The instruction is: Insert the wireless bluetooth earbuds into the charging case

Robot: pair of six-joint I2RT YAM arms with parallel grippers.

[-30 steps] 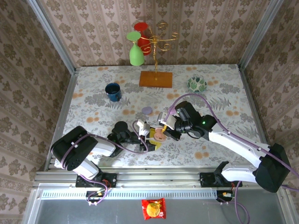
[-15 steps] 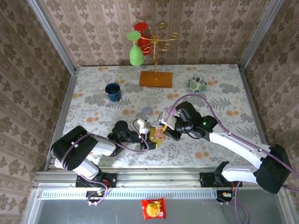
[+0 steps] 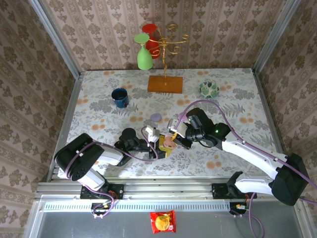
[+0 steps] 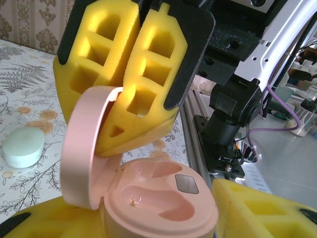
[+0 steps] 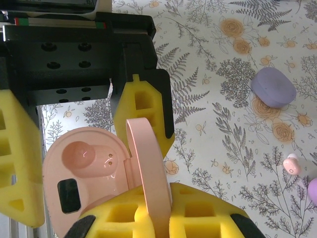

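- Yellow foam fingers [image 4: 270,210] on your left gripper [image 4: 158,215] are clamped on the base of the pink case [image 4: 163,198], a smooth glossy egg shape.
- Your right gripper [image 5: 161,198] is pinched closed on the flipped-up lid [image 5: 148,163], seen edge-on.
- One tiny pink earbud [image 5: 292,164] sits on the flowery tablecloth [image 5: 223,124], well apart from the case; a lilac bit [image 5: 313,191] beside it is cut off by the frame edge.
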